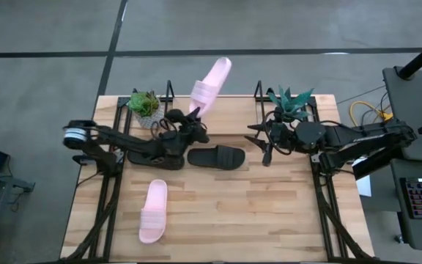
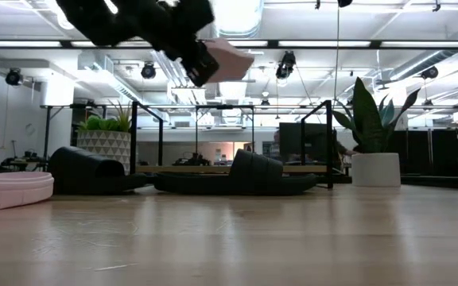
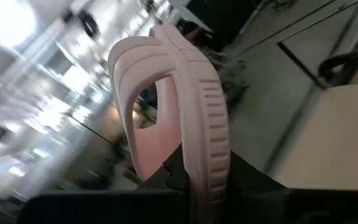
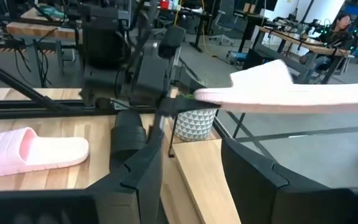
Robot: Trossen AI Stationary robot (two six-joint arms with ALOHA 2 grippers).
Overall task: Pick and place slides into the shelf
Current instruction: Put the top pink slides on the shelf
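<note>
Overhead, a pink slide [image 1: 211,86] is being held aloft by the left hand [image 1: 193,117], whose fingers are clamped shut on its heel end; the toe end is sticking out beyond the far edge of the bench [image 1: 218,213], over the floor. Just beside that hand, toward the bench's middle, a black slide [image 1: 217,156] is lying flat. A second black slide [image 2: 86,171] is lying partly hidden under the left arm. Nearer the front, a second pink slide [image 1: 153,210] is resting on the wood. Meanwhile, the right hand [image 1: 261,143] is being kept empty with its fingers parted, near the shelf's right end frame [image 1: 258,92].
</note>
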